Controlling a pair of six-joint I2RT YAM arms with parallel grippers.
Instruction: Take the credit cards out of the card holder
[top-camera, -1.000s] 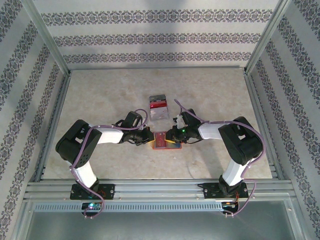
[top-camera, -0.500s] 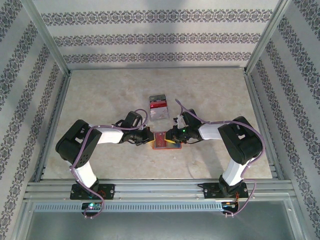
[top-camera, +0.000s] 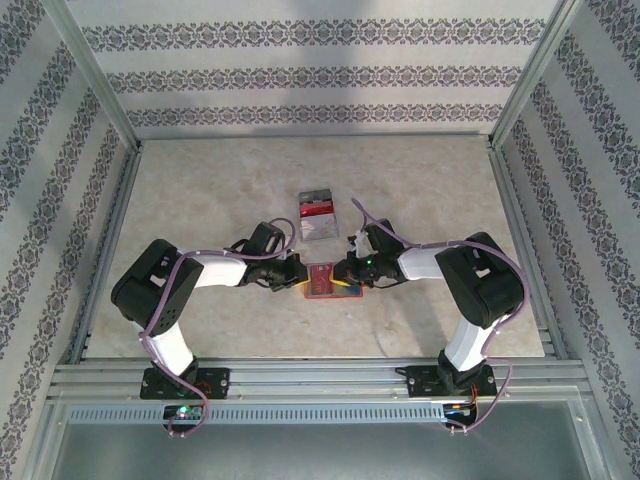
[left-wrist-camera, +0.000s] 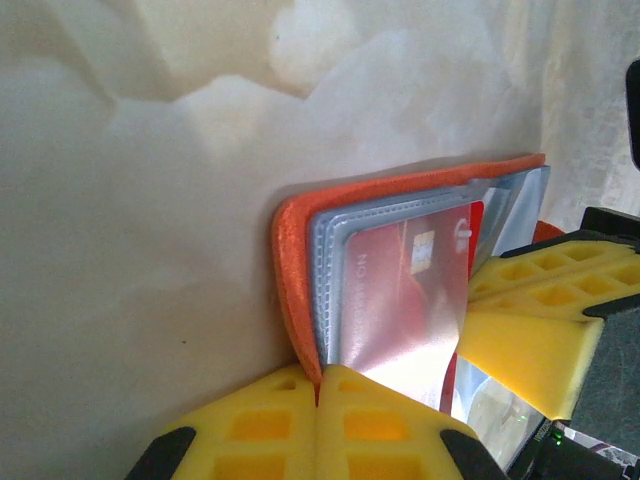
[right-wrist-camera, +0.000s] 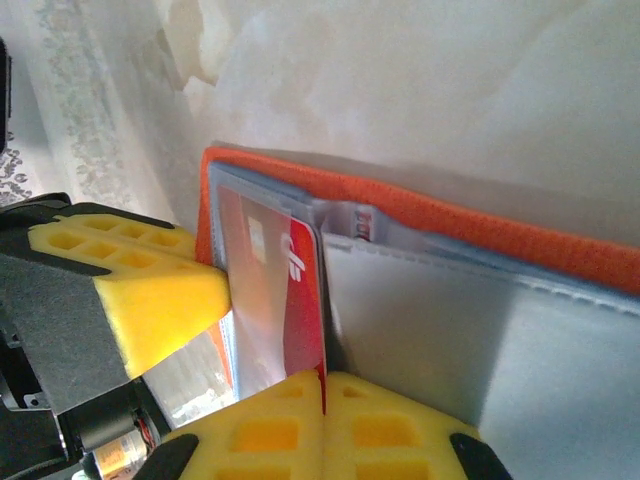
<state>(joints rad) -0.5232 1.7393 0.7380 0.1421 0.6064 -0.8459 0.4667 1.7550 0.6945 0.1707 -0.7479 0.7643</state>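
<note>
Patterned walls enclose a pale marbled table bearing two arms, two grippers, one holder and one tray. From above, the orange holder lies open on the table between the two grippers, just nearer the arm bases than the clear tray. The tray's red and pale contents are too small to tell apart.

The left arm and right arm reach inward, and their wrists hide the holder's side edges. In the left wrist view, the left gripper has its yellow fingers pressed together on the holder's orange edge, the frame cutting them off below. In the right wrist view, the right gripper has its fingers pinched on the lower edge of a red card that stands up from the grey-blue inner side.

One card shows plainly. A red sliver in a further pocket may be a second. The clear sleeves overlap, so their number cannot be counted.
</note>
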